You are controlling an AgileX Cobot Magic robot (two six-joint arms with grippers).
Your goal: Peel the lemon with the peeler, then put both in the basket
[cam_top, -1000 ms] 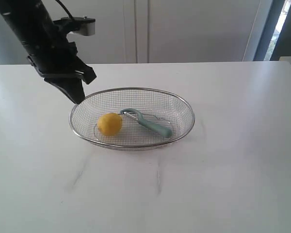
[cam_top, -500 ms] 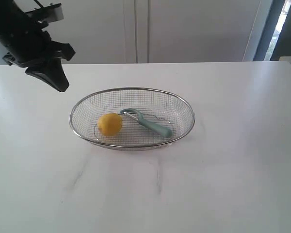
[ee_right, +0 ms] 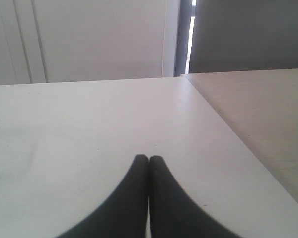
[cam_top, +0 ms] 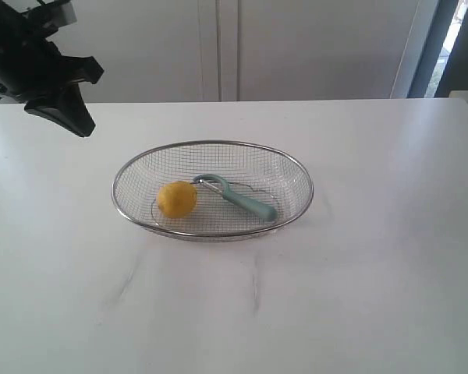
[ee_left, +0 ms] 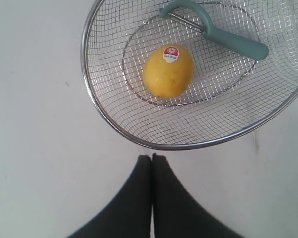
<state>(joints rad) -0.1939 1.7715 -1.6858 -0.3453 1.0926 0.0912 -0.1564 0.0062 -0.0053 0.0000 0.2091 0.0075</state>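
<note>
- The left gripper (cam_top: 76, 125) hangs above the white table (cam_top: 374, 273) at the far left of the exterior view, well clear of the basket (cam_top: 296, 167). Its two black fingers (ee_left: 139, 198) are pressed tip to tip, with nothing between them.
- The basket, a shallow oval of silver wire mesh with a thick metal rim, sits mid-table and holds both task items.
- The lemon (ee_left: 168, 71) lies on the basket floor toward the left end. It is small, oval and bright yellow with a faintly dimpled skin, and no cut or bare patch shows on the sides in view.
- A small round sticker (ee_left: 171, 53), red and white, sits on the upper side of the lemon. Its lettering is too small to read.
- The peeler (cam_top: 238, 198) lies just to the right of the lemon, its metal blade head close by the fruit. They do not touch. The light teal handle runs away toward the basket's right end.
- The right gripper (ee_right: 148, 158), out of the exterior view, hovers over bare tabletop near the table's edge, fingers closed against each other and empty.
</note>
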